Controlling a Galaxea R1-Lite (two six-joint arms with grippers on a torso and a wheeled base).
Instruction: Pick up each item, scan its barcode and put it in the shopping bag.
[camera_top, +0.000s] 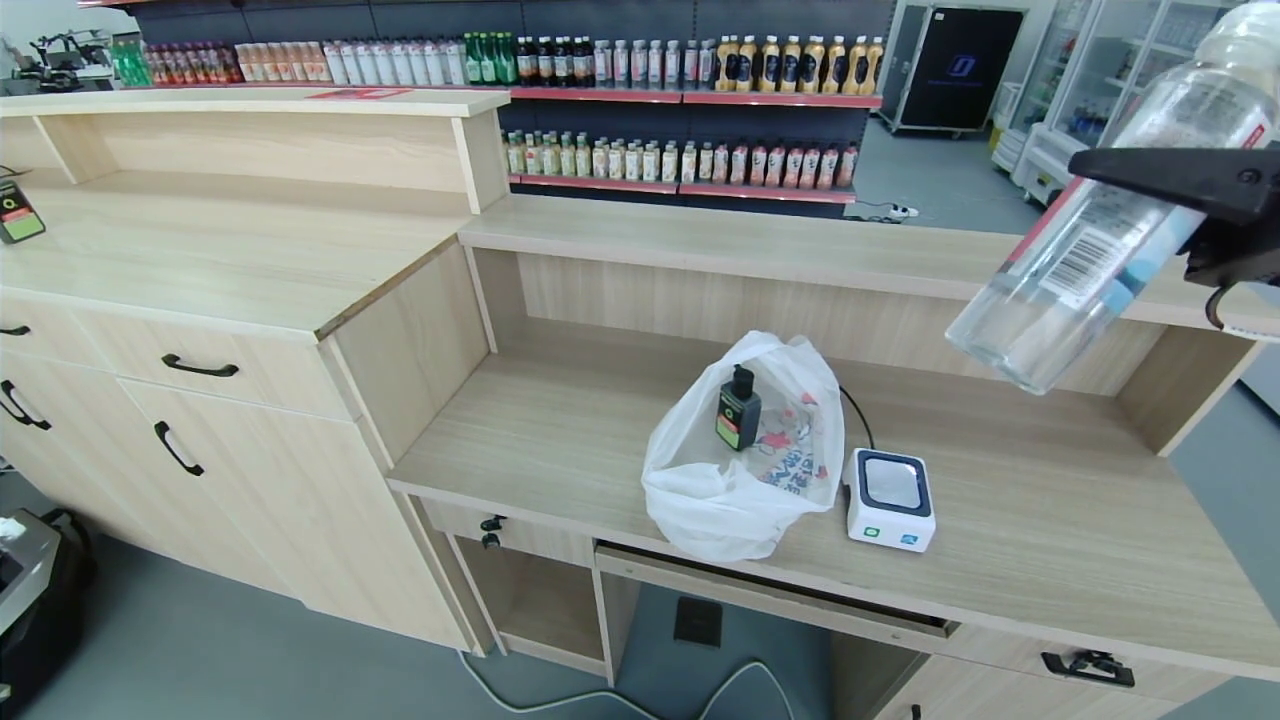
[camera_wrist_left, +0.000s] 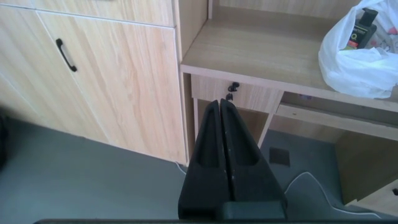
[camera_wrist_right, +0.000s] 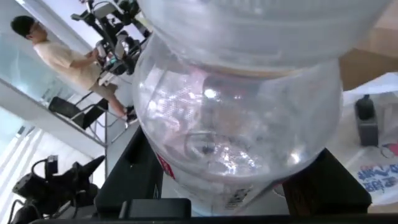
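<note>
Counter beneath; right jaws clamped on bottle, axis diagonal, base down; left jaws together.

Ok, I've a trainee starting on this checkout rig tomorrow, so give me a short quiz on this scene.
1. True or false: the clear bottle already lies in the shopping bag.
2. What stands on the counter right beside the bag? A) scanner B) keyboard C) cup
3. What is already inside the bag?
Key: 1 false, the right jaws hold it tilted in the air; 2 A; 3 a dark pump bottle.
</note>
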